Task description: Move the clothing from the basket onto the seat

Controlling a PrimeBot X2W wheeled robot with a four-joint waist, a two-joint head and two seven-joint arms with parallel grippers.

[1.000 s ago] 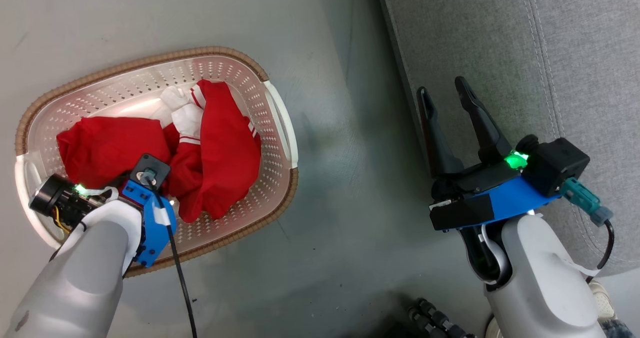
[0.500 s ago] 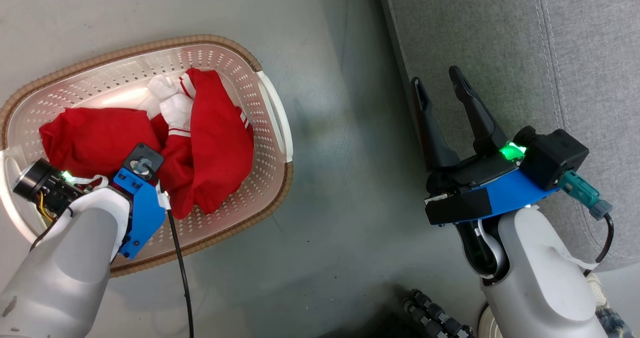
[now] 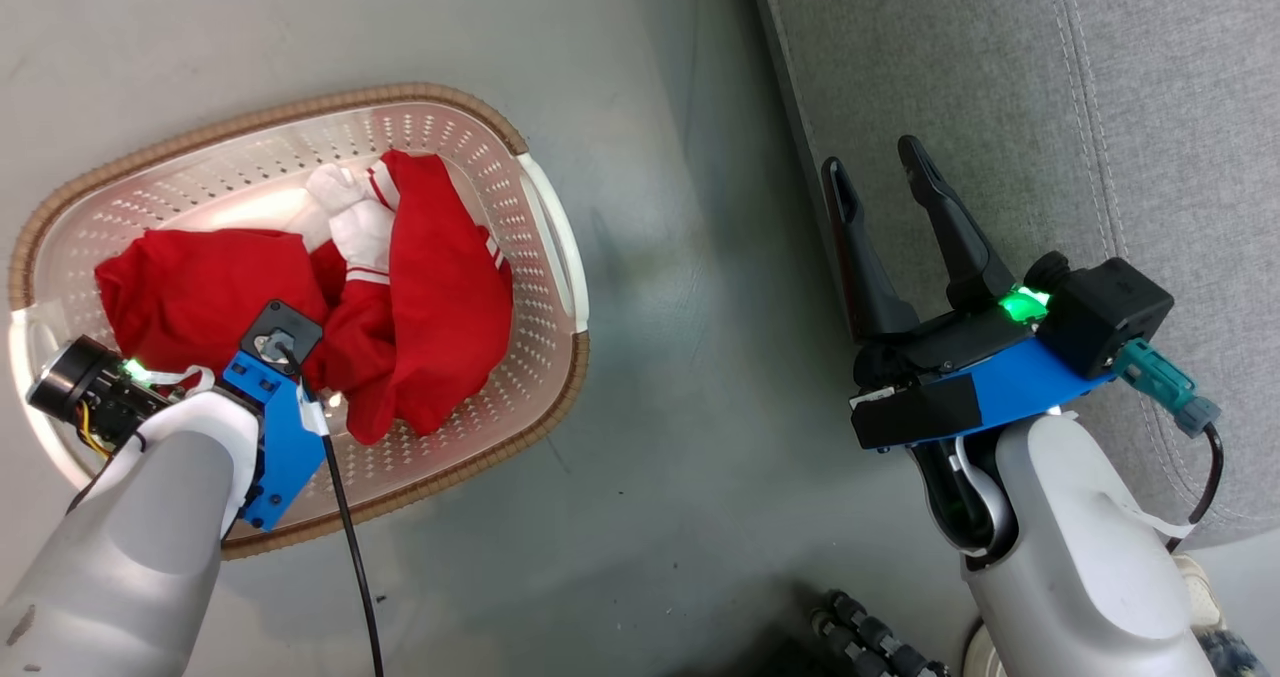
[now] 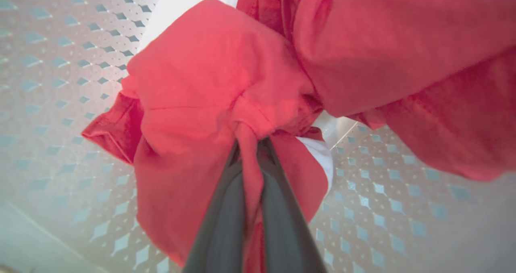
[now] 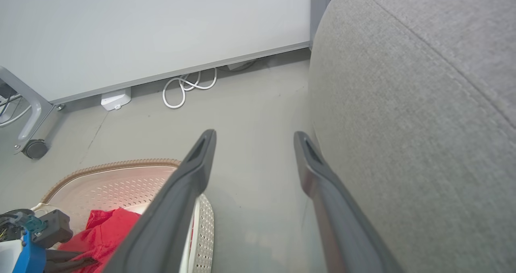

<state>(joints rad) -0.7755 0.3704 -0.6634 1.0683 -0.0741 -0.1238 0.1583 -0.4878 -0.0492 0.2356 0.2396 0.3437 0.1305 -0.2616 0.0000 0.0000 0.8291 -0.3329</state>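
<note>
Inside the basket (image 3: 300, 107), the left claw (image 4: 250, 144) grips a fold of clothing (image 3: 440, 297); the right claw (image 3: 873, 162) gapes empty beside the seat (image 3: 1000, 77). Next, probably: lift it clear.

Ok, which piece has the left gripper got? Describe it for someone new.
Find the basket on the floor left of the seat. In its red clothing, the left gripper pinches a fold of the left-hand lump. It is plain red; its neighbour carries white stripes.

clothing (image 3: 440, 287) in basket (image 3: 455, 142), seat (image 3: 1000, 77) to right
</note>
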